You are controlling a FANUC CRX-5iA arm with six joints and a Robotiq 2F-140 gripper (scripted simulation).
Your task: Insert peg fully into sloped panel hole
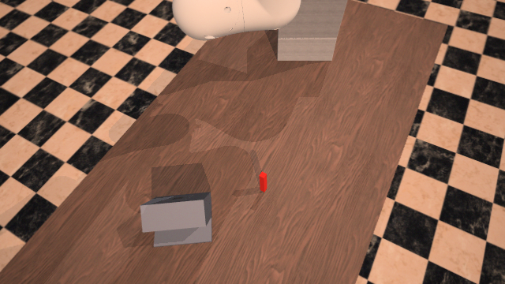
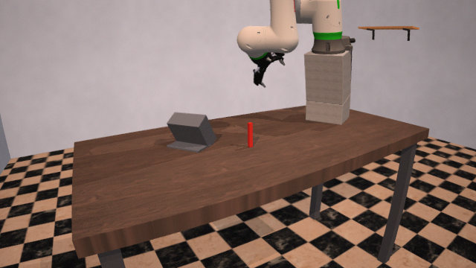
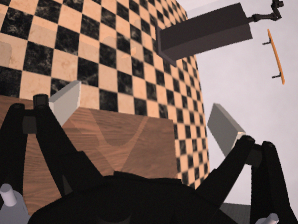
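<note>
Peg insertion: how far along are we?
Nothing looks done. The small red peg stands upright on the brown wooden table, apart from the grey sloped panel block. The black two-finger gripper hangs open and empty, high near the arm's pedestal. Left: reach, grasp, carry, insert fully.

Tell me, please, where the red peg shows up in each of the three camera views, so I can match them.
Top: the red peg stands upright just below centre, right of the grey sloped panel.
Exterior: the peg stands mid-table, right of the panel, below the open gripper.
Wrist: not in view; floor, a bit of table, the wall shelf and the fingers show.
Shared landmark: the sloped panel, in the top and exterior views.
</note>
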